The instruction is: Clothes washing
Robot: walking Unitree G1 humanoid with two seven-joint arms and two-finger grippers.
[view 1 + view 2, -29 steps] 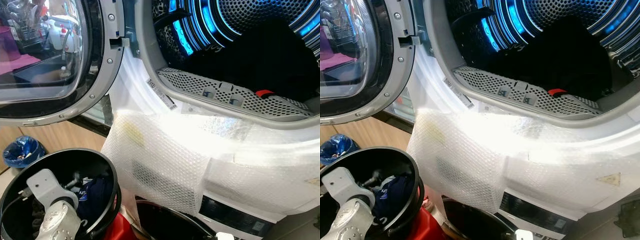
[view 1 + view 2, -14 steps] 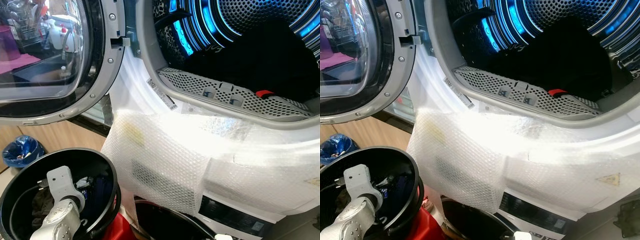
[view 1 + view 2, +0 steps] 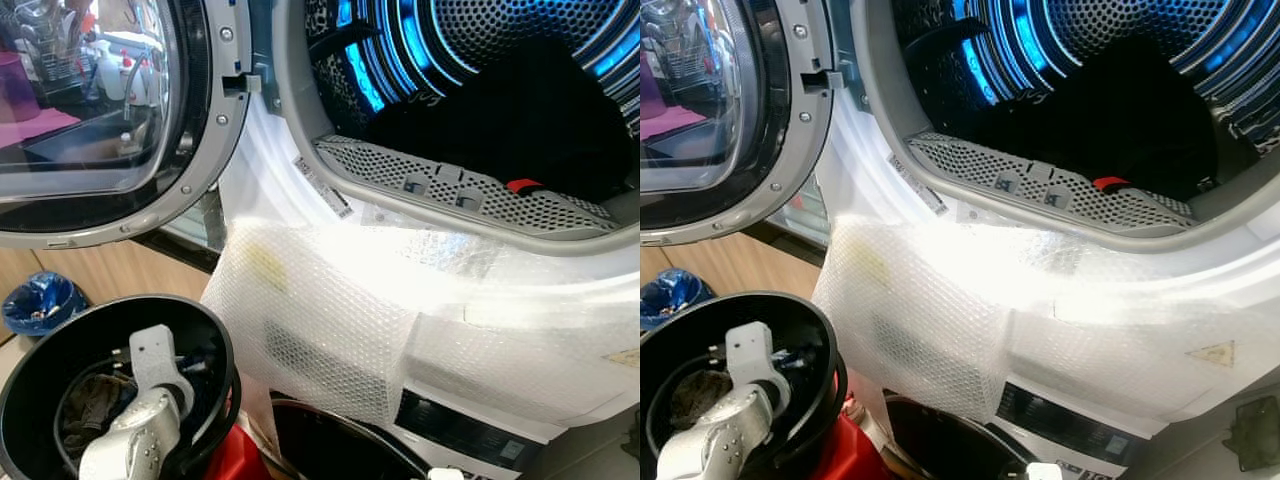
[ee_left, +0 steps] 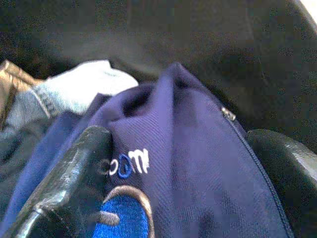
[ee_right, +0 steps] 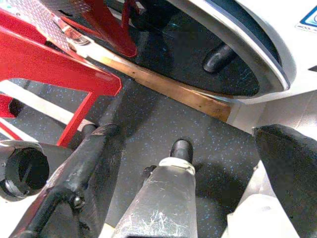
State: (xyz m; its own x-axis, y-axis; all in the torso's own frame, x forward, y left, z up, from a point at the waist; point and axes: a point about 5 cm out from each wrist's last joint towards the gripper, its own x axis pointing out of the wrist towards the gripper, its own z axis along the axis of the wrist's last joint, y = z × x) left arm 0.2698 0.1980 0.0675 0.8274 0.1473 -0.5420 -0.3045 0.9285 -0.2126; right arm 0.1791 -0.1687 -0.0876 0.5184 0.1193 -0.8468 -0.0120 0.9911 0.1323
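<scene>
Navy garment (image 4: 198, 183) is lying on top of the pile in the black bucket (image 3: 215, 345), which is standing on the floor just beside the machine, below the open door (image 3: 110, 120); a zip and a stitched logo are showing on it.

Left eye view: left arm (image 3: 140, 430) is reaching down into the bucket, wrist bracket upright over the clothes; a brownish item (image 3: 90, 415) is lying beside it in the bucket; the drum (image 3: 480, 60) is glowing blue, with dark laundry (image 3: 520, 120) already sitting inside; bubble wrap (image 3: 330, 330) is covering the machine's front below the opening.

Right eye view: same layout; a red frame (image 3: 855, 450) is showing under the bucket's edge, touching or very near it, cannot tell which.

Left wrist view: left gripper (image 4: 193, 183) is standing spread, one finger on each side of the navy fabric and pressing into or resting against it, not yet pinching; pale denim (image 4: 64, 94) is lying just behind the navy piece.

Right wrist view: right gripper (image 5: 198, 153) is hanging idle over dark speckled floor, fingers spread and holding nothing.

Handling judgement: cloth is looking soft, light and limp, so it is likely sagging and trailing once lifted; the zip line is offering a slightly stiffer ridge; best hold is probably the raised fold at the middle, gathering a thick bunch so it is not slipping out; neighbouring items may be dragging along.
</scene>
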